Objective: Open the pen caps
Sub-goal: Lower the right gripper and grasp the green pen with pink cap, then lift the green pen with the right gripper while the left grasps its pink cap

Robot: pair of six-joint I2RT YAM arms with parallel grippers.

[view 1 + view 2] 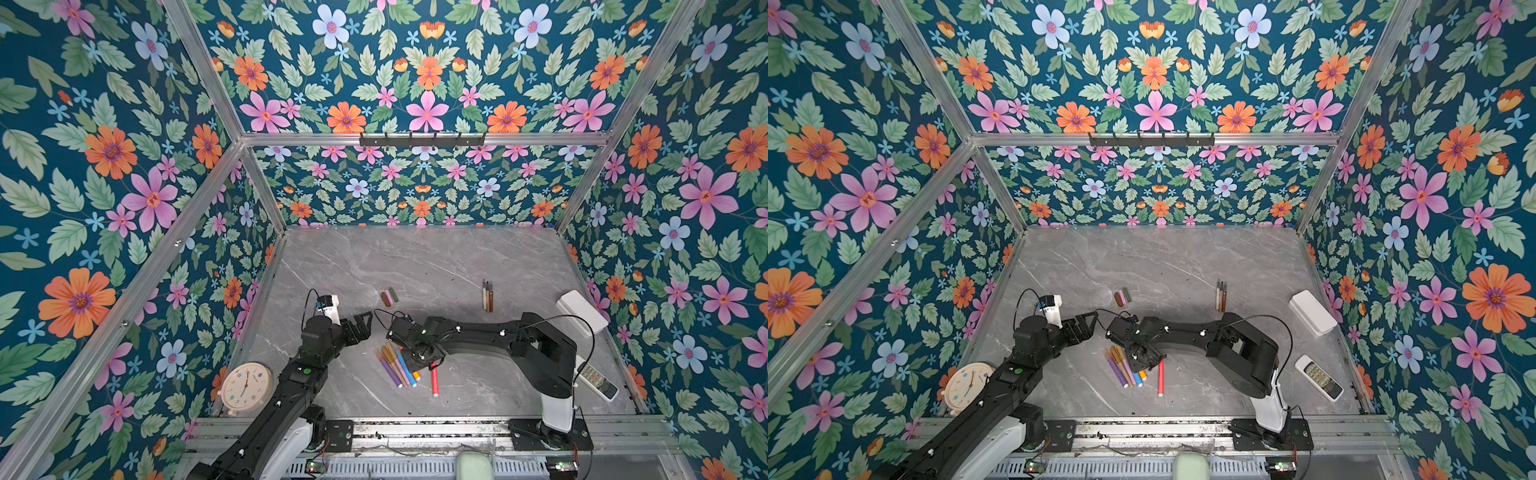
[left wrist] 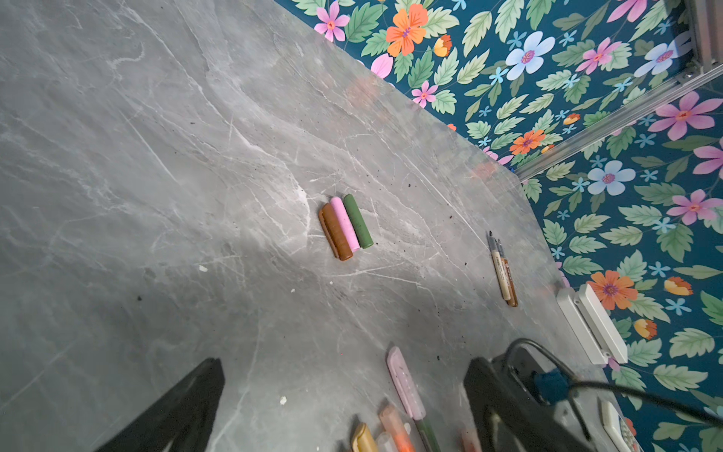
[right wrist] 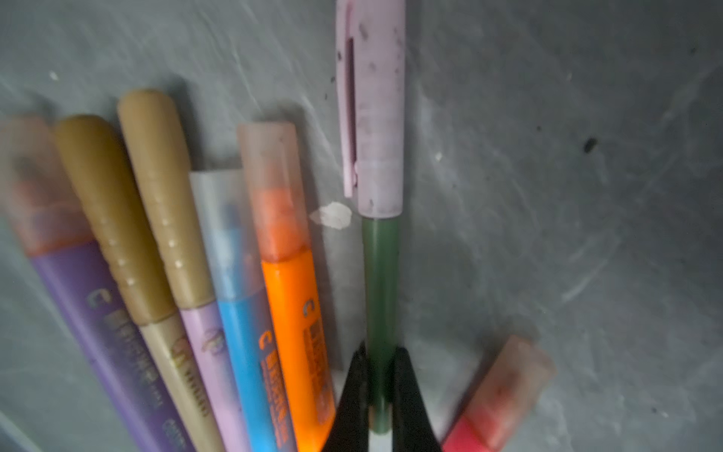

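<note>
In both top views three removed caps (image 1: 390, 296) lie beyond the capped pens (image 1: 395, 368), left end effector (image 1: 360, 326) spread beside these; left wrist view, bare pens (image 2: 504, 278) side by side; right wrist view, right end effector (image 3: 381, 352) pinches one green pen (image 3: 380, 274), pink cap (image 3: 375, 109) on

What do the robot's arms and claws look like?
The left arm and right arm are chunky black, with white sections near their bases and small white dots. Thin black cables loop over both. The left claw and right claw have pointy, black, triangle-shaped fingers.
</note>
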